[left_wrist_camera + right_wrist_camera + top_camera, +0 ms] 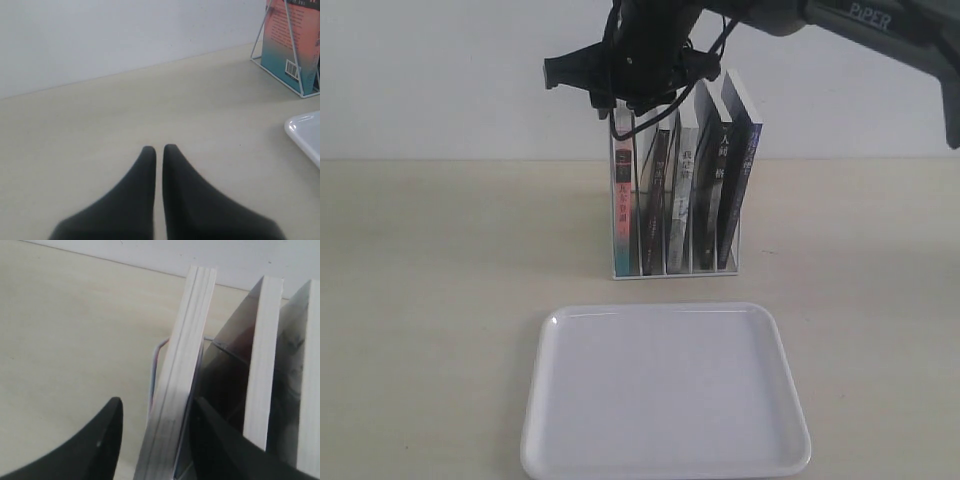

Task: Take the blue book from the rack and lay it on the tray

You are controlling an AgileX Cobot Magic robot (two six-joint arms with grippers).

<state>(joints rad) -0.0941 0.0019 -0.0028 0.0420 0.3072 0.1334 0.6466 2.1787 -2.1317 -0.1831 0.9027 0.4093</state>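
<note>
My right pincer (157,402) is above rack (675,272), fingers apart, not clamped. They straddle top edge of pink-and-teal-spined book (621,200) in rack's end slot: one finger clear of book, other just beside it. Blue book (740,180) leans to the right in rack's opposite end slot, spine toward tray, well apart from my fingers. Tray (665,400) lies flat on table (420,300) in front of rack, not touching it. My left pincer (159,149) is low over table, off to side of rack, fingers together, only thin slit between.

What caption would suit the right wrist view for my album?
Open pincer straddling the top edge of a standing book, more books alongside.
</note>
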